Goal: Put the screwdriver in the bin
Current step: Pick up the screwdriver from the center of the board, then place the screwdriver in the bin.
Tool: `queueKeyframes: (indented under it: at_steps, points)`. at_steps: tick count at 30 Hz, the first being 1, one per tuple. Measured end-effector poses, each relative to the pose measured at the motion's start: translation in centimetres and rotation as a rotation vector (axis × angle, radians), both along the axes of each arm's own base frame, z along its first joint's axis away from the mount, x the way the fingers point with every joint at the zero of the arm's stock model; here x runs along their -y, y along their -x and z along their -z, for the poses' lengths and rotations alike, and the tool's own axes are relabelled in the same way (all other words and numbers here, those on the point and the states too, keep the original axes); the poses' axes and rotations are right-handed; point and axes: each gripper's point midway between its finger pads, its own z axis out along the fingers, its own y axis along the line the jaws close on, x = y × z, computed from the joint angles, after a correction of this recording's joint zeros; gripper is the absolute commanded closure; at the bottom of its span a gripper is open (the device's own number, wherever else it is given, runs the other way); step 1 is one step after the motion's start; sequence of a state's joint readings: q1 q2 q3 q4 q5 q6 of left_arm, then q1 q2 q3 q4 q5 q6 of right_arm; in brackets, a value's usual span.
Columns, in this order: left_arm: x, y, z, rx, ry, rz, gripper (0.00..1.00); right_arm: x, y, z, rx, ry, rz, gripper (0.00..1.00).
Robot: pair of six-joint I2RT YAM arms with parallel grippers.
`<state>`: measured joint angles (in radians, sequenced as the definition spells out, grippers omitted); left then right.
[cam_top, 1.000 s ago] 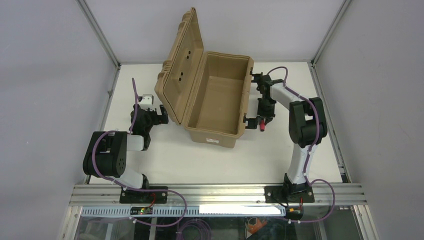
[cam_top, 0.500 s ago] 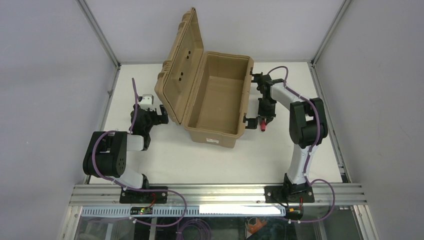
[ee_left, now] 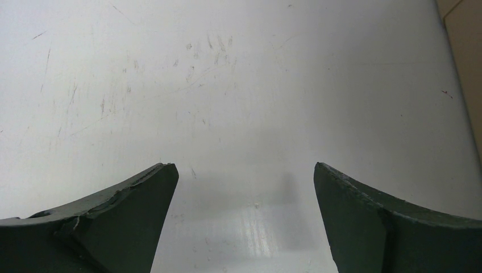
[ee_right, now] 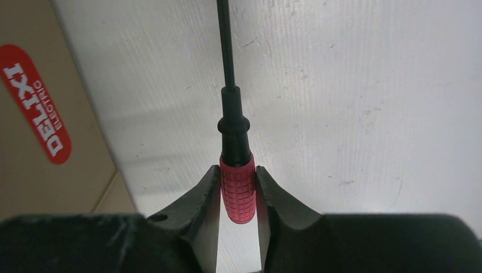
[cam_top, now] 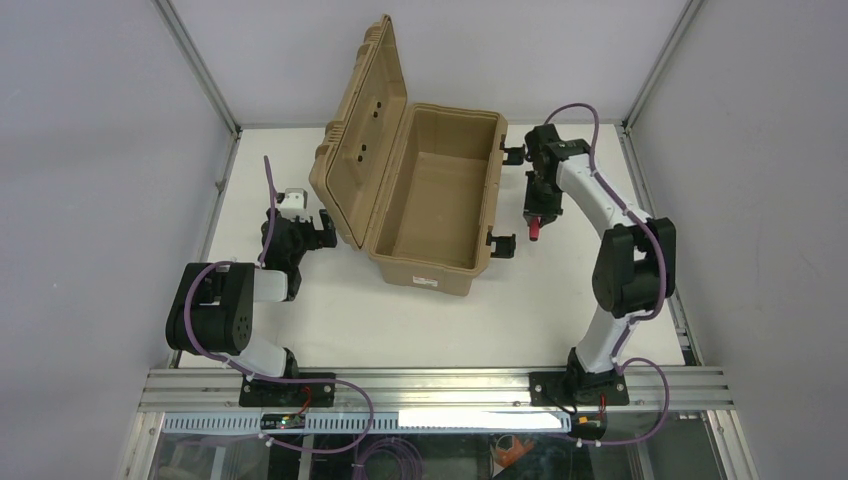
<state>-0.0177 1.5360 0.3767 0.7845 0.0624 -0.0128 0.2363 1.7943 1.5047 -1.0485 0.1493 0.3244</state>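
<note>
The bin (cam_top: pixel 430 200) is a tan hard case standing open in the middle of the table, its ribbed lid (cam_top: pixel 362 130) raised on the left. Its side shows at the left of the right wrist view (ee_right: pixel 34 148) with a red oval label. My right gripper (cam_top: pixel 537 222) is shut on the screwdriver (ee_right: pixel 237 187), gripping its red handle; the thin black shaft points away over the white table. It hangs just right of the bin, lifted off the table. My left gripper (cam_top: pixel 318 228) is open and empty, low over the table left of the bin.
Two black latches (cam_top: pixel 502 242) stick out of the bin's right side near my right gripper. A small white block (cam_top: pixel 293 200) sits on my left wrist. Metal frame posts and grey walls close the table at the back and sides.
My right gripper has risen and moved toward the back with the screwdriver held in it, away from the bin's near latch. The left arm has not moved.
</note>
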Motion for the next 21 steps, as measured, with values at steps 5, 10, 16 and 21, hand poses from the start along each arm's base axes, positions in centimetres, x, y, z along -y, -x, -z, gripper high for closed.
queueKeyframes:
  at_steps: [5, 10, 16, 21]
  points:
    - [0.0, 0.0, 0.0, 0.000, 0.000, 0.000, 0.01, 0.1, -0.3, -3.2, 0.057, -0.005, 0.002, 0.90]
    - [0.0, 0.0, 0.0, 0.000, 0.000, 0.000, 0.01, -0.1, -1.0, -6.7, 0.130, -0.022, 0.001, 0.90]
    - [0.0, 0.0, 0.0, 0.000, 0.000, 0.000, 0.01, -0.8, -1.6, -10.7, 0.206, -0.060, -0.011, 0.90]
    - [0.0, 0.0, 0.0, 0.000, 0.000, 0.000, 0.01, -2.4, -1.7, -13.4, 0.254, -0.107, -0.037, 0.90]
